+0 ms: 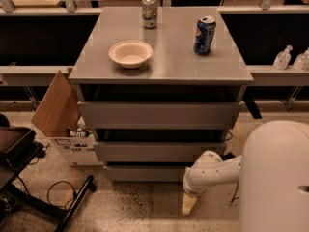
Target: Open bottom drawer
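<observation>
**Gripper low beside the bottom drawer's right end**

We see the grey cabinet (164,69) from above and in front, its three flat drawer fronts stacked one under another. The bottom drawer (145,173) sits lowest, just above the speckled floor (140,207), and its front looks the narrowest of the three. A dark gap separates it from the middle drawer (159,151), and another dark gap lies between that one and the top drawer (159,114). We cannot tell whether the bottom drawer is pulled out at all.

The white arm (217,170) reaches in from the lower right, out of the robot's rounded white body (277,178). The gripper (189,206) hangs at its end, cream-coloured and pointing down at the floor. It lies just beside the right end of the bottom drawer's front and a little below it. We cannot tell whether it touches the drawer, but its fingers are apart.

On the cabinet top stand a pale bowl (130,53), a green-and-white can (150,11) at the back edge, and a blue can (204,35) to the right. To the left of the cabinet a brown cardboard flap (55,105) leans over a white printed box (72,146). A black cable (58,190) loops on the floor near it.
</observation>
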`<state>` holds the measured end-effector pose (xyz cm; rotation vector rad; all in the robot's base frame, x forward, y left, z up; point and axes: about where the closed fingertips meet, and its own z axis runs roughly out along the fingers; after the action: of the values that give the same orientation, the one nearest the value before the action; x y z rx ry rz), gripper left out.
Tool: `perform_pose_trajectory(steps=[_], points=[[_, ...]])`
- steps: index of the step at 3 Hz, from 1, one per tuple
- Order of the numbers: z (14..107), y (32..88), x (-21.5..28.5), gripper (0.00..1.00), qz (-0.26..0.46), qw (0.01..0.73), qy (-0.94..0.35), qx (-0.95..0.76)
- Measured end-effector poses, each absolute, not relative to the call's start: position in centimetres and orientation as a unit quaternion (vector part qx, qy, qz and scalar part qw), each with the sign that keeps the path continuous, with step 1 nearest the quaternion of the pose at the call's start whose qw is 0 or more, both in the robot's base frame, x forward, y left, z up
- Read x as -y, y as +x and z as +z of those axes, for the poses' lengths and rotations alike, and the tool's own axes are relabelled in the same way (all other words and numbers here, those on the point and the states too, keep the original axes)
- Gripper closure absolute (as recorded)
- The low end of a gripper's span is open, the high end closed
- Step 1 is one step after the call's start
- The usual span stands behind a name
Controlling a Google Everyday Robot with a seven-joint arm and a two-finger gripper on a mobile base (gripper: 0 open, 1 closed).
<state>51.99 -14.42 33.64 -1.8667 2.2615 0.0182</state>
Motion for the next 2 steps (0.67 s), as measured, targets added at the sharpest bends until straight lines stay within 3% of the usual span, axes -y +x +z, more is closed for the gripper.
perform_pose_trajectory(steps=[2], points=[[26.6,54.1,13.7,0.00,-0.035,0.038,-0.664,-0.746]])
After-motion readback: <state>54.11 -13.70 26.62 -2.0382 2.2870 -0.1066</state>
